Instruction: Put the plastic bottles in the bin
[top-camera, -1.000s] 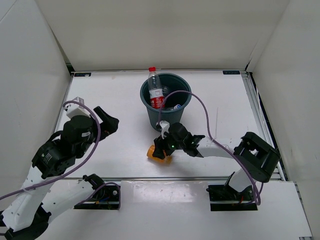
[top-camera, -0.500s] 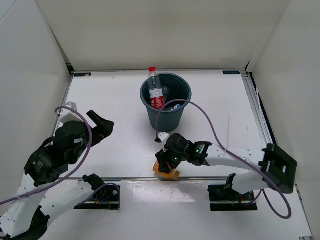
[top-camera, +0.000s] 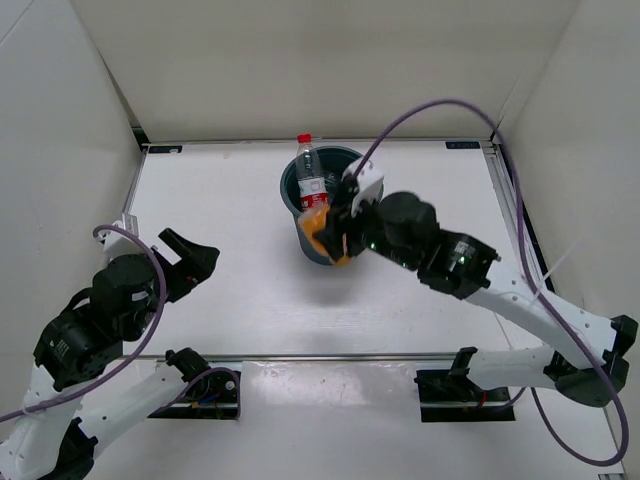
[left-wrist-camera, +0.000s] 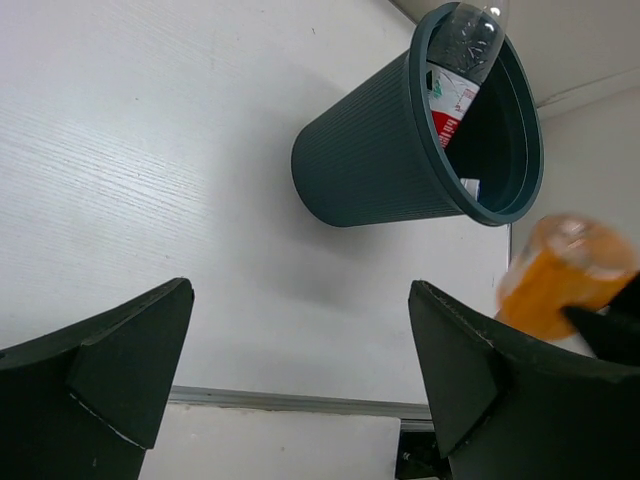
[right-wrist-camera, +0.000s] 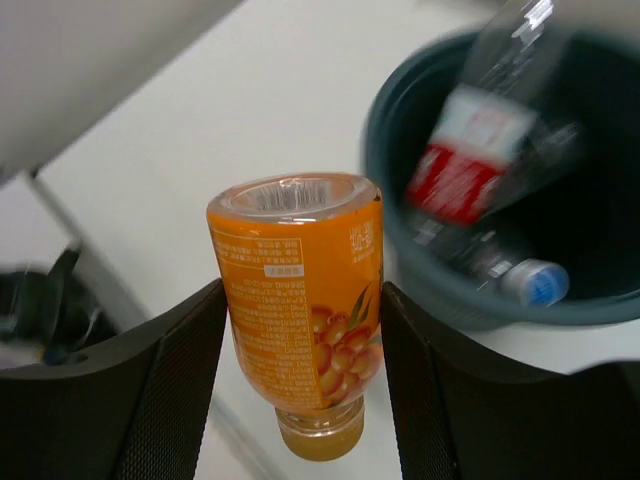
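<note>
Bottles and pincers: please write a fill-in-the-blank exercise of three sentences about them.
1. The right pincer holds a squat bottle of ____ colour.
2. In the bin, the leaning bottle has a white and ____ label.
3. The left pincer stands ____, holding nothing.
Missing words: orange, red, open.

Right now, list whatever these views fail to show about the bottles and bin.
- Bin contents: in the top view, the orange bottle and right gripper cover much of its mouth, so the bottle count is unclear.
- Red-labelled bottle: the right wrist view is blurred and the label is unreadable.
- Left wrist view: the orange bottle is blurred, and the gripper holding it is cut off by the right edge.
</note>
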